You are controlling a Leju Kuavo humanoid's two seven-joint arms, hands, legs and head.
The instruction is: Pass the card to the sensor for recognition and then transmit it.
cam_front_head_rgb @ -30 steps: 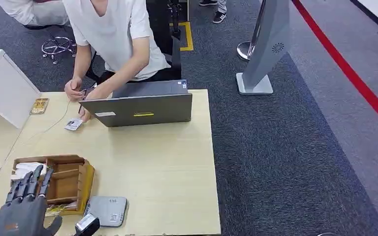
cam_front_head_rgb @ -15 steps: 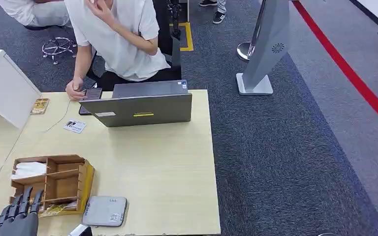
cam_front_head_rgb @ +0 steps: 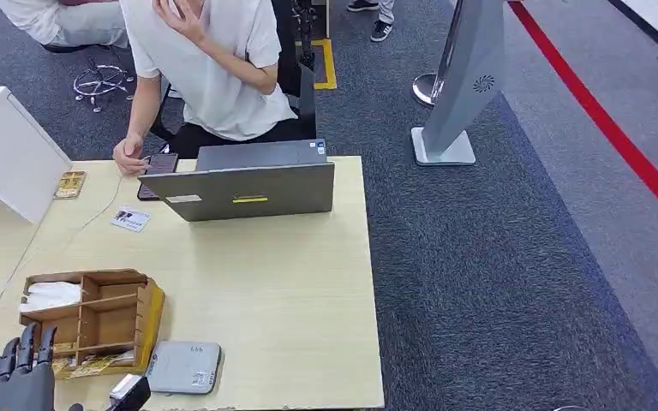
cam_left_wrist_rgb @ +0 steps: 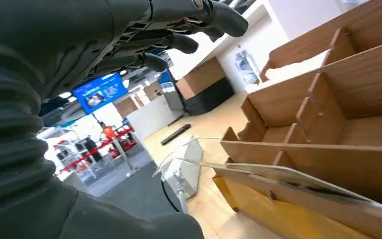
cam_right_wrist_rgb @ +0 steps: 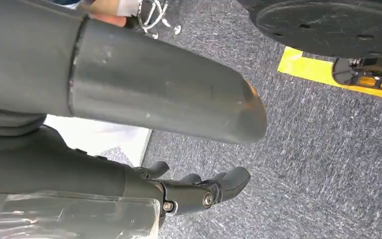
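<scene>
Head view: left hand point(cam_front_head_rgb: 13, 377) at the table's point(cam_front_head_rgb: 291, 291) near corner, fingers apart and empty, just beside the wooden organizer point(cam_front_head_rgb: 103, 321) whose near slot holds a yellowish card point(cam_front_head_rgb: 94, 366), with the grey sensor pad point(cam_front_head_rgb: 184, 366) next to it. Left wrist view: fingers point(cam_left_wrist_rgb: 179, 42) spread and clear of the organizer point(cam_left_wrist_rgb: 328, 99), the card point(cam_left_wrist_rgb: 288, 177) sticking up out of its near slot (so the pick appears not yet made; next, a pinch on the card's free edge). Right wrist view: right hand point(cam_right_wrist_rgb: 199, 191) over carpet with fingers curled, holding nothing.
</scene>
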